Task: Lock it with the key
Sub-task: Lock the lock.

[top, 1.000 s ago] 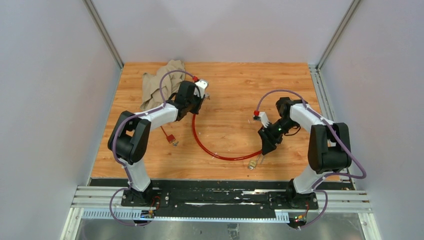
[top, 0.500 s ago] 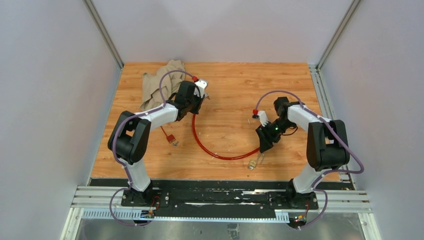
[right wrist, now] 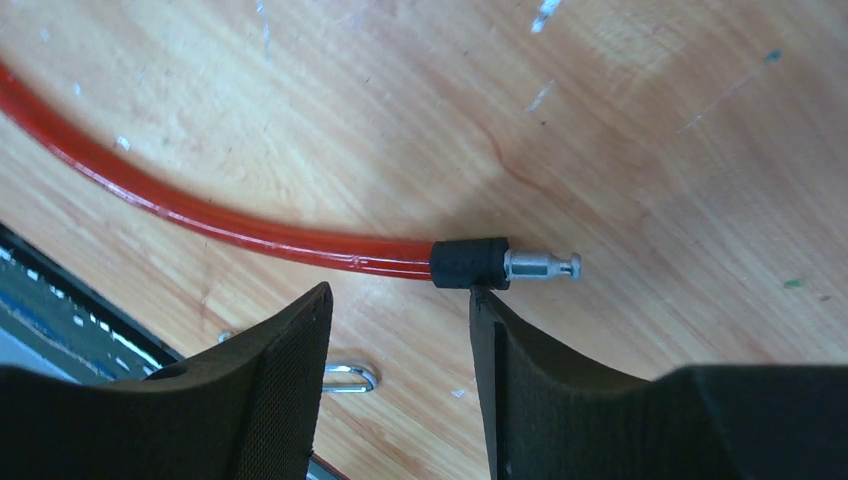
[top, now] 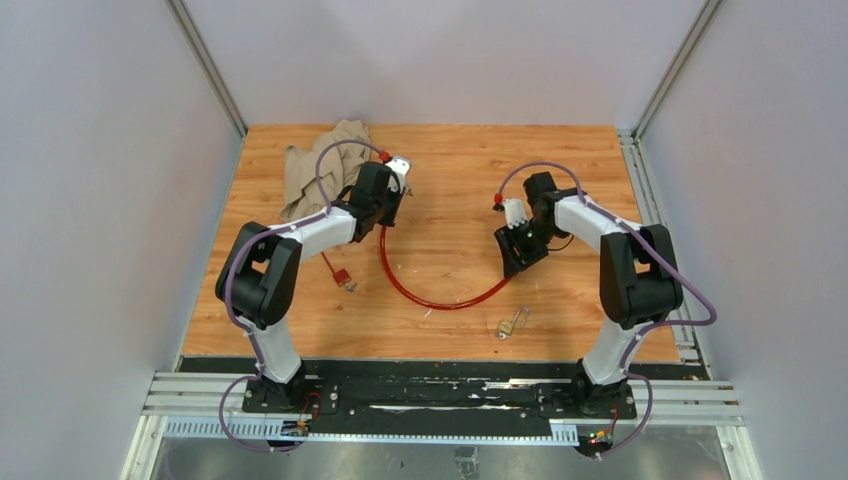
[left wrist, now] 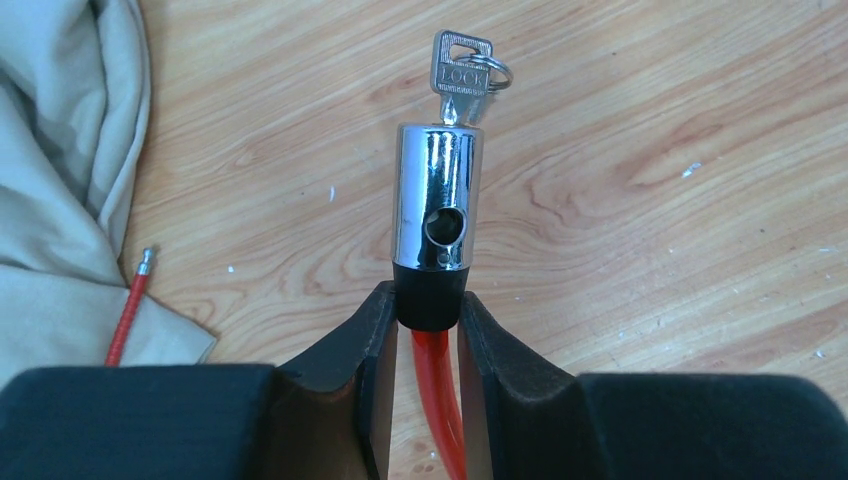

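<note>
My left gripper [left wrist: 428,300] is shut on the black collar of the chrome lock cylinder [left wrist: 438,210] at one end of the big red cable [top: 440,305]. The small silver key [left wrist: 462,70], on its ring, sticks out of the cylinder's far end. In the top view the left gripper [top: 385,215] sits beside the cloth. My right gripper [right wrist: 400,292] is open, and its tips are just short of the cable's other end. That end has a black collar and a bare metal pin [right wrist: 540,265]. The right fingertip [right wrist: 480,300] is at the collar. In the top view the right gripper [top: 515,262] is right of centre.
A beige cloth [top: 315,165] lies at the back left and shows in the left wrist view [left wrist: 60,150]. A brass padlock with its key [top: 508,325] lies near the front edge. A thin red loop with a tag [top: 340,275] lies left of the cable.
My right arm has moved away from the front edge and leftward. The cable's free end has shifted with it, away from the padlock. The left arm has barely moved.
</note>
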You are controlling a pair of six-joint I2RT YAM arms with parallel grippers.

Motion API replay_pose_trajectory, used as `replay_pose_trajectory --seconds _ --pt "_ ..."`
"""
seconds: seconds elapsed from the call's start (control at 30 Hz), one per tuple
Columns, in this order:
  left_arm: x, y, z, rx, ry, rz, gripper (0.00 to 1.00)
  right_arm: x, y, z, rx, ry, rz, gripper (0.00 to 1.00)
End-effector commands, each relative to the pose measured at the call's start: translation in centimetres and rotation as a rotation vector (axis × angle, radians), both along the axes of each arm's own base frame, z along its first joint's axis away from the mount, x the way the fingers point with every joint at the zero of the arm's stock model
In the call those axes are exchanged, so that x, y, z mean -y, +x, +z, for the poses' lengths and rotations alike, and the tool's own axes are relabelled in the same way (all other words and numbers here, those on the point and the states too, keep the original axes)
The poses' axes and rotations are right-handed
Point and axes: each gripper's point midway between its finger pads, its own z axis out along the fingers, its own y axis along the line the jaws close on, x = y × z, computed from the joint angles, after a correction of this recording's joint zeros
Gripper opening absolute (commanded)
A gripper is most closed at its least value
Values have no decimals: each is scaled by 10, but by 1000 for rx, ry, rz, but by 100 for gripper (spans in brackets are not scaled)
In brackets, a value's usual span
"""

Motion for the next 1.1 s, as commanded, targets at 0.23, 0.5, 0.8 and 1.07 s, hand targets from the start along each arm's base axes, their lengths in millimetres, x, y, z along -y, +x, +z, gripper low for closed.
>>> replay_pose_trajectory --seconds 0.23,0.5,0.8,1.07 --pt "-7 12 29 97 -68 108 0 31 42 -18 76 -226 -306 43" --pt "-9 12 38 121 -78 123 0 24 37 -16 18 -158 -395 42" --pt "-4 13 39 124 -91 112 0 6 33 -17 65 -124 -391 40" --pt "-2 11 40 129 -92 101 0 -16 37 -34 121 -180 -360 38"
